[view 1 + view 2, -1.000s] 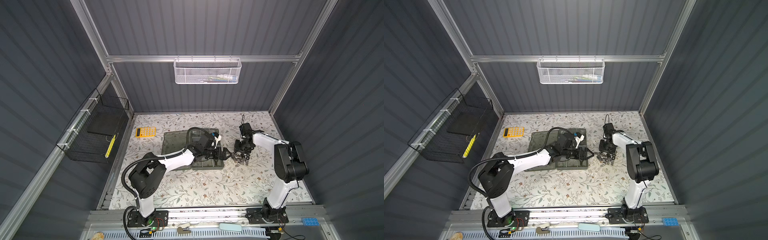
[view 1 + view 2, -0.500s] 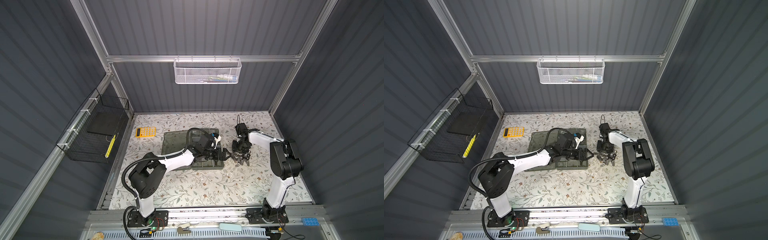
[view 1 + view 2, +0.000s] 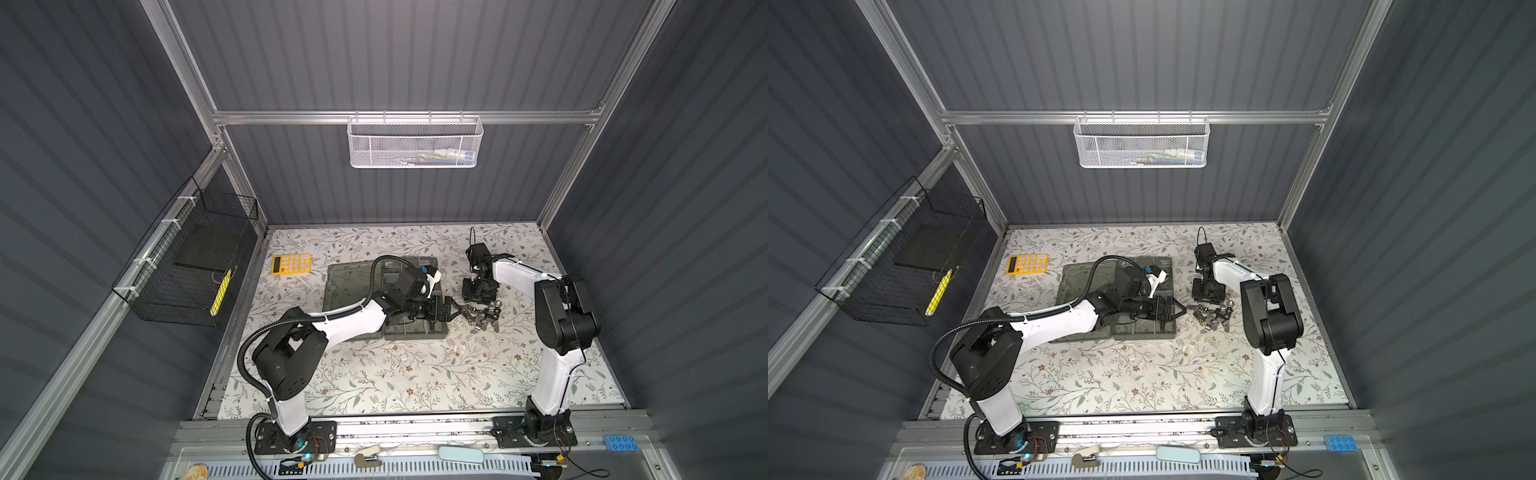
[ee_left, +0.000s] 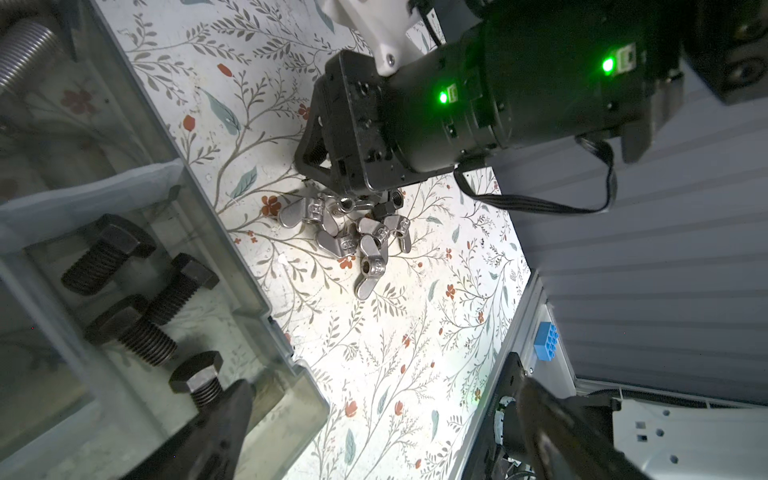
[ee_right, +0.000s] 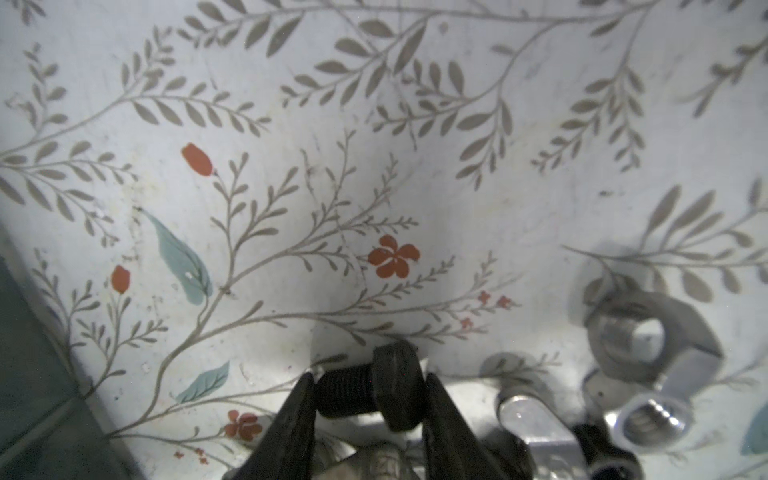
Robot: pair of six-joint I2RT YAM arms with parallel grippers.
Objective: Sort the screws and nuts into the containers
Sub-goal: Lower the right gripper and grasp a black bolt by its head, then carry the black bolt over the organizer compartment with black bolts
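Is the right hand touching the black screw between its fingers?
Touching. The right wrist view shows the black screw pressed between both fingers of the right hand.

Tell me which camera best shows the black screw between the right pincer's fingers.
Right wrist view: the black screw fills the foreground, head and thread clear, between the fingers of the right pincer. The left wrist view has the pincer's body in the way; both top views show only a tiny pile.

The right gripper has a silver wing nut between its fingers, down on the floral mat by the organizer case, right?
No, not a silver wing nut: the right wrist view shows a black screw between the fingers of the right gripper. The rest stands: down on the floral mat by the organizer case.
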